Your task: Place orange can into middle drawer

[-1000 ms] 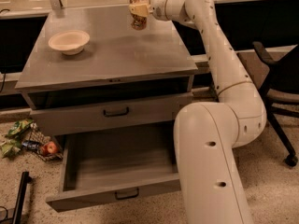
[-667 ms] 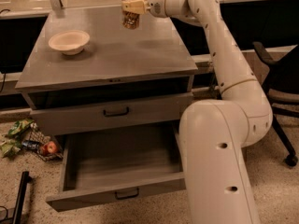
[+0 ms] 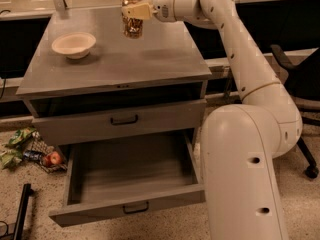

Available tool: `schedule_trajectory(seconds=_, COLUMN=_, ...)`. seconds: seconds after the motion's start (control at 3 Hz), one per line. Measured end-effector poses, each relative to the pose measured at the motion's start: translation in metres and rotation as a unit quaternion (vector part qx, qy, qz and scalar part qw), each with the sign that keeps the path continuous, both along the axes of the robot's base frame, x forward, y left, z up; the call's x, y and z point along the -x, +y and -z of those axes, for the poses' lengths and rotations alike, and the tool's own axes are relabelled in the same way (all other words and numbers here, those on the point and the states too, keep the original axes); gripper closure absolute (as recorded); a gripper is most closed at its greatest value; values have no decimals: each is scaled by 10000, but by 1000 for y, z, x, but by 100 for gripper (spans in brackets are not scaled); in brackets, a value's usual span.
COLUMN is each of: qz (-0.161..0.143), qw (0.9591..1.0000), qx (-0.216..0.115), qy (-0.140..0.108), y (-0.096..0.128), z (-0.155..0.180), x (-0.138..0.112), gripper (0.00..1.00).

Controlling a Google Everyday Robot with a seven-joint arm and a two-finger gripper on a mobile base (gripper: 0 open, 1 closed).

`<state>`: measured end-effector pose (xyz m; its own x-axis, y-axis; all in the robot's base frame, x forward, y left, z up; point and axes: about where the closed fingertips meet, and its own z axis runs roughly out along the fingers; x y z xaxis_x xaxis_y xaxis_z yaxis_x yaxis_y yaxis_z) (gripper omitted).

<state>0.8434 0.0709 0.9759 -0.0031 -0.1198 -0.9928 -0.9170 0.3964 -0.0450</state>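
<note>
Robot's hand (image 3: 135,10) pinches the orange can (image 3: 133,28) upright by its upper part, over the rear of the grey tabletop (image 3: 150,59). A cream bowl (image 3: 74,44) sits on the tabletop's left side. Below the tabletop, the middle drawer (image 3: 130,171) stands pulled out, beneath a closed drawer front (image 3: 165,115).

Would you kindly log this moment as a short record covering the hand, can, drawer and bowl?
hand: over the grey cabinet top, near its rear, shut on the mottled orange-brown drink can
can: held above the top, not yet in the drawer
middle drawer: wide, grey, black handle, pulled open, looks empty
bowl: cream round bowl, on the top's left
</note>
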Motion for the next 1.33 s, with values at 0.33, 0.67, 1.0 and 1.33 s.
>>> schedule_trajectory(seconds=0.33, qz=-281, qw=9995, qx=118, qy=-49, y=12, z=-5, x=18, gripper=100)
schedule_trajectory(seconds=0.67, qz=-533, qw=9985, qx=19, qy=-71, y=29, z=-25, x=56, gripper=100)
schedule_trajectory(seconds=1.0, qz=-583, qw=9979, qx=-166, qy=-213, y=29, z=-58, x=103, gripper=100)
schedule_trajectory(seconds=1.33, qz=-823, qw=9958, qx=-375, qy=-156, y=36, z=-52, x=154, gripper=100)
